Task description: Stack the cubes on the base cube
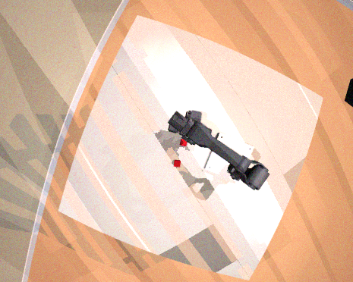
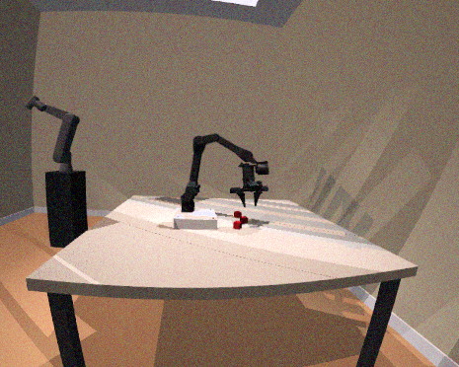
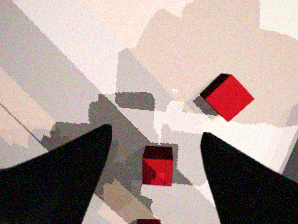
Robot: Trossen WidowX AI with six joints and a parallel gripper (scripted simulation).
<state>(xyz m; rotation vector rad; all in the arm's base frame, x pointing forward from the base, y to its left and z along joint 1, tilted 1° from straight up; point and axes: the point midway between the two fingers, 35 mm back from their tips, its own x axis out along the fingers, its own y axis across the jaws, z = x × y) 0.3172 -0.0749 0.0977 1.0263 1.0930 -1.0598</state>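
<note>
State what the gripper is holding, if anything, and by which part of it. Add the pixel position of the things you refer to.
Nothing is held: the gripper (image 2: 249, 204) (image 3: 156, 135) stands open above the table (image 2: 221, 276), and the red cubes (image 2: 237, 225) (image 3: 229, 98) sit below its fingertips.

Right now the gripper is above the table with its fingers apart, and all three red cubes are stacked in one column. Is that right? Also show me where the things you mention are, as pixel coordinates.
Not quite: the exterior view shows the three red cubes (image 2: 237, 225) (image 3: 229, 98) sitting separately on the table (image 1: 113, 197) (image 2: 221, 276). The gripper (image 2: 249, 204) (image 3: 156, 135) is above it, fingers apart.

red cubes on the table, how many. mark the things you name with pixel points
3. In the exterior view, one at the back (image 2: 237, 214) (image 3: 228, 98), one in the middle (image 2: 244, 220) (image 1: 183, 142) (image 3: 158, 170), one nearest the camera (image 2: 237, 225) (image 1: 177, 163) (image 3: 149, 221); the top view shows only two.
</note>
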